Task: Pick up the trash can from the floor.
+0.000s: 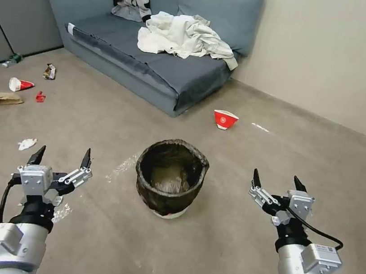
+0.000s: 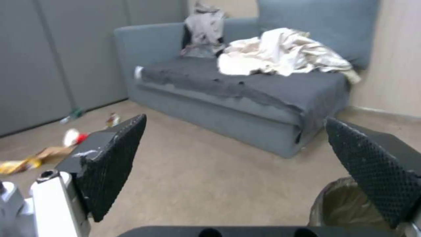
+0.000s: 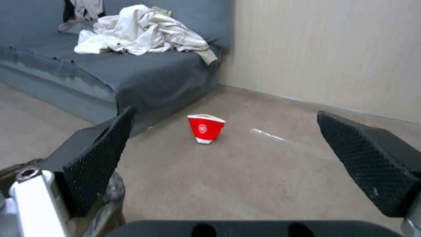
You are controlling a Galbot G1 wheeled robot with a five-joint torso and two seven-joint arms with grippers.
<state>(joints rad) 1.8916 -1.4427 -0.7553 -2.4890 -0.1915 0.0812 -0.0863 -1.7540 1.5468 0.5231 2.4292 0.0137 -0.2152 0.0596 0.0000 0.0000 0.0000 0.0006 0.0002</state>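
With its rim in plain view, trash can (image 2: 346,204) upright, both tools spread.

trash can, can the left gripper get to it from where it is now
Probably yes. The left gripper hangs open beside the trash can, with bare floor between them. The right gripper is open on the other side.

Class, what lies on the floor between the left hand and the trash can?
Head view: bare floor with a pale tape streak lies between the left hand and the trash can.
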